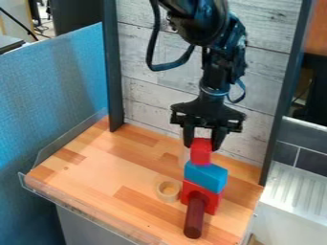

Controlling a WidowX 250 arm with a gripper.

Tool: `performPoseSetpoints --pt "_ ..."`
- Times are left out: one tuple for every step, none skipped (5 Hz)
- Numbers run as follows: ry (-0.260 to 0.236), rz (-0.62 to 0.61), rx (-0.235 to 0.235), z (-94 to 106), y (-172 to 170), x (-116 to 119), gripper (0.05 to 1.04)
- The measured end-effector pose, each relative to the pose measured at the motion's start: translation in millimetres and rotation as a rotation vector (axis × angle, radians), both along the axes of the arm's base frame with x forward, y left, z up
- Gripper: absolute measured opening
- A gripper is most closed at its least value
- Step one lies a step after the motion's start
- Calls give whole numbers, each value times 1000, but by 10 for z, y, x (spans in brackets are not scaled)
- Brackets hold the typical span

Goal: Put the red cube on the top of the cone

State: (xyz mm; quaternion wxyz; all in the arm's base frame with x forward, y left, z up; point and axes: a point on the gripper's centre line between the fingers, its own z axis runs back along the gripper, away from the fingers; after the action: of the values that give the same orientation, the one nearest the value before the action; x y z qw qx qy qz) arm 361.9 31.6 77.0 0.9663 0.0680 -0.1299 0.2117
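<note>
The gripper [202,142] hangs over the back right of the wooden table, pointing down, with its fingers against the two sides of a red cube [201,151]. Right below the cube, a thin purple sliver [203,164] shows above a blue block [206,176]. Whether the cube rests on anything there, I cannot tell. The blue block sits over a larger red block [211,203]. No cone shape can be made out for certain; part of the purple piece is hidden.
A dark red cylinder [195,217] stands or lies in front of the larger red block. To its left is a small round wooden piece [168,190]. A clear rim [83,214] runs along the table's front, and a plank wall [147,105] stands behind.
</note>
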Motion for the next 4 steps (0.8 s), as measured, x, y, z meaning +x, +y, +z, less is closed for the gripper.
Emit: performPoseSetpoints --pt "14 -12 29 -1 25 -16 561" --pt "15 -17 29 2 24 -14 561" --pt "8 -14 30 22 26 4 561" --pt "9 -9 28 4 24 19 561"
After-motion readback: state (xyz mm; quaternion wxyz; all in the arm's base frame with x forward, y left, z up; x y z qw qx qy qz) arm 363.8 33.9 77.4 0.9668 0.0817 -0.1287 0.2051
